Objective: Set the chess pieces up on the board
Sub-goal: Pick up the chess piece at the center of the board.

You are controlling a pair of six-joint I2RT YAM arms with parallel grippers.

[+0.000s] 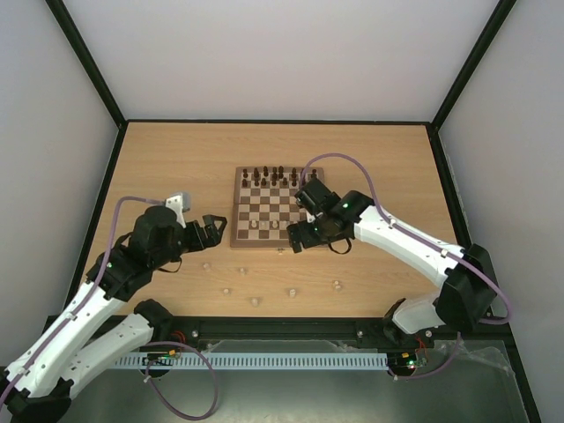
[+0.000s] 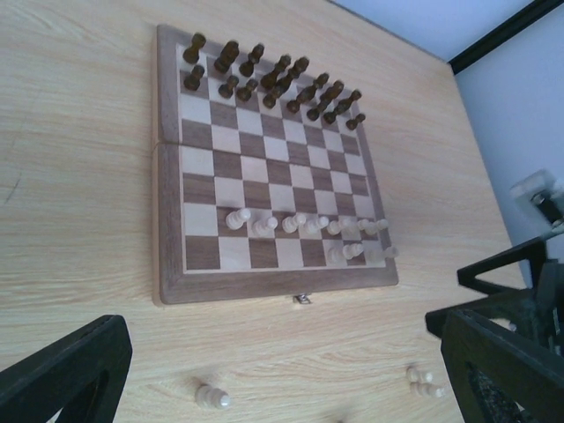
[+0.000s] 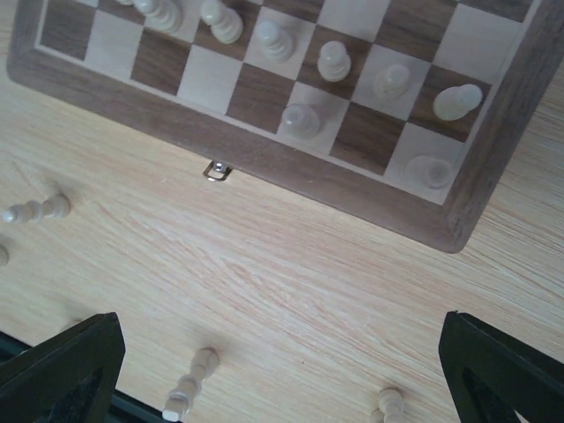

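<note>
The small pale beige wooden chess pieces (image 2: 295,222) are in two places. One row stands on the second rank from the near edge of the square wooden chessboard (image 2: 172,220), checked in dark brown and cream. A few more stand on the nearest rank toward its right corner. The loose pieces (image 3: 189,383) are scattered on the table just in front of the board, all of them upright. The dark brown pieces (image 2: 264,75) fill the two far ranks. A small metal latch (image 3: 214,169) sits midway along the near border.

The right gripper (image 3: 282,352) hovers over the table just off the board's near right corner, spread wide with nothing between its fingers. The left gripper (image 1: 212,232) hangs beside the board's left edge, equally wide and empty.

The main risk I see is the loose pieces: they are tiny and rounded, so a slightly off-centre pinch could roll one away or squeeze it out sideways. On the board the pale pieces stand close together, so a wide-open finger coming down for a placement could topple a neighbour.

The light wood-grain tabletop (image 1: 176,159) looks flat and smooth, offering little to stop a rolling piece. Pale walls (image 1: 264,53) in a black frame (image 1: 88,62) enclose it. The right arm's purple cable (image 1: 339,157) arcs beside the board's far right corner.
</note>
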